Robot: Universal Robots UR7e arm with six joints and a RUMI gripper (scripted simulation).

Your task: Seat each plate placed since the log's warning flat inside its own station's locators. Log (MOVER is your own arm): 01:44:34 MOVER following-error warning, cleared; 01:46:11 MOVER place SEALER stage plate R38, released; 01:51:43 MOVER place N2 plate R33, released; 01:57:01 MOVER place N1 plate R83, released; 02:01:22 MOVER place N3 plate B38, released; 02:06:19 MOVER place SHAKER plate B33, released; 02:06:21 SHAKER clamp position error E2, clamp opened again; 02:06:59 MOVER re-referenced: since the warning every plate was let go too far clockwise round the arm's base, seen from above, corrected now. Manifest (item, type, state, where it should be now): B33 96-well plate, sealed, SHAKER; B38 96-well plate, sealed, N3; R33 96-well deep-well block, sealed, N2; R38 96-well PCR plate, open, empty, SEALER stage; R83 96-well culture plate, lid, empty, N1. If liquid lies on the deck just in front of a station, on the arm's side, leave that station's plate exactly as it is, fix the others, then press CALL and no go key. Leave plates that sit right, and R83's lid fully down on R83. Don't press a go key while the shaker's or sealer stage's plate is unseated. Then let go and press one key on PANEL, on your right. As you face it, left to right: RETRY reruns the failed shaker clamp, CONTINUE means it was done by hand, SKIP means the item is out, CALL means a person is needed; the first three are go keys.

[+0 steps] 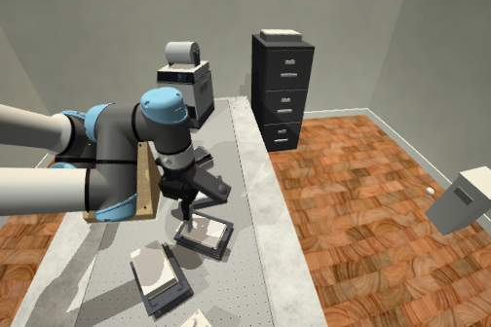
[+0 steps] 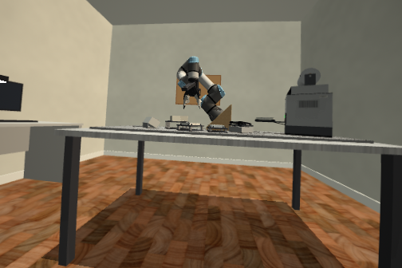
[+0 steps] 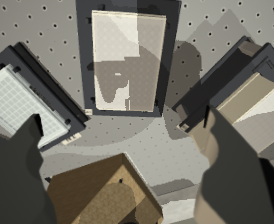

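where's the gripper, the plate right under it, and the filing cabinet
gripper (image 1: 187, 216), top view, between the fingertips
plate (image 1: 208, 232), top view, its pale top face
filing cabinet (image 1: 284, 100), top view, the middle drawer front
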